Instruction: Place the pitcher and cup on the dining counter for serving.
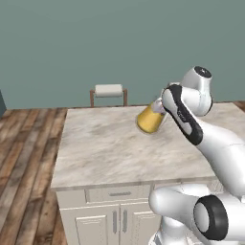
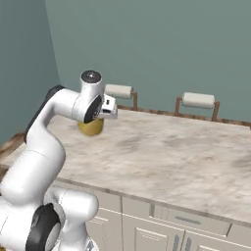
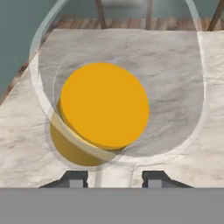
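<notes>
On the left of the left base view, a wooden plank floor (image 1: pixel 24 158) runs beside the bench (image 1: pixel 105 153), a beige marbled slab on cream panelled cabinets (image 1: pixel 110 220) with a drawer at the top. Behind the bench's far edge stands a stool (image 1: pixel 109 91) with a pale cushion, against a teal wall (image 1: pixel 119 38). Right of the stool, over the far middle of the slab, is the pitcher (image 1: pixel 150 118). It is golden-yellow and tilted, with its wide base turned down and to the left and its top leaning towards the arm's hand. Whether its base touches the stone or hangs just above it cannot be told from here. In the right base view the pitcher (image 2: pixel 91 126) sits directly under the hand near the bench's left end. The same stool (image 2: pixel 119 90) is just behind it, and a second stool (image 2: pixel 198 100) stands farther right along the far edge. The hand view looks straight down into the vessel, where a clear, rounded upper wall rings the yellow body (image 3: pixel 104 105) over the marbled top. At the bottom, the two dark fingers (image 3: pixel 74 178) stand on either side of a pale strip of the pitcher's clear handle and are clamped on it.
</notes>
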You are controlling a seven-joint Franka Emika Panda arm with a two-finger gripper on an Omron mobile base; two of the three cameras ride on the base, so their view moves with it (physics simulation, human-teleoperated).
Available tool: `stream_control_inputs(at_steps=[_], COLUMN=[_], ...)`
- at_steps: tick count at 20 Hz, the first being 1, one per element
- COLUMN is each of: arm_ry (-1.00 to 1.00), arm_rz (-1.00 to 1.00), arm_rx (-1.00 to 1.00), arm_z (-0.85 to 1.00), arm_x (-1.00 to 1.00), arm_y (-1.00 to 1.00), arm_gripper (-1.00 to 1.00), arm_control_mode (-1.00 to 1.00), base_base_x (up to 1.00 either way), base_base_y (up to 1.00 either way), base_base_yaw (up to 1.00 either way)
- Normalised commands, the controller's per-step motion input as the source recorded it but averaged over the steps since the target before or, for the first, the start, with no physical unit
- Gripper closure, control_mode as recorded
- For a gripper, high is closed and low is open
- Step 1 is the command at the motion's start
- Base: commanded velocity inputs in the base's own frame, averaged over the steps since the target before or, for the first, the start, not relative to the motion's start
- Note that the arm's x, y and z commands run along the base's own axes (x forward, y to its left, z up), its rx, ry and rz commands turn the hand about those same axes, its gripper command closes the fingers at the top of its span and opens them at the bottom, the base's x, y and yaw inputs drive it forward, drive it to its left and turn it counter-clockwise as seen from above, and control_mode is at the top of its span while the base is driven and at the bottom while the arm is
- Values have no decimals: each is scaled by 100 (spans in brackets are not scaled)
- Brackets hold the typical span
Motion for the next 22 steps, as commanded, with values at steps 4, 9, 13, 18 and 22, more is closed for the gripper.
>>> stream_control_inputs(at_steps=[4,9,13,18,22], arm_ry=[15,-3,-12,-14,-9], arm_rz=[45,20,15,13,13], arm_rx=[-17,-17,-9,-1,-8], arm_z=[-39,-68,-66,-66,-70], arm_x=[81,75,56,43,24], arm_y=[1,30,18,9,11], arm_gripper=[100,100,100,100,100], arm_control_mode=[-100,-100,-100,-100,-100], base_base_x=[0,0,0,0,0], base_base_y=[0,0,0,0,0], base_base_yaw=[0,0,0,0,0])
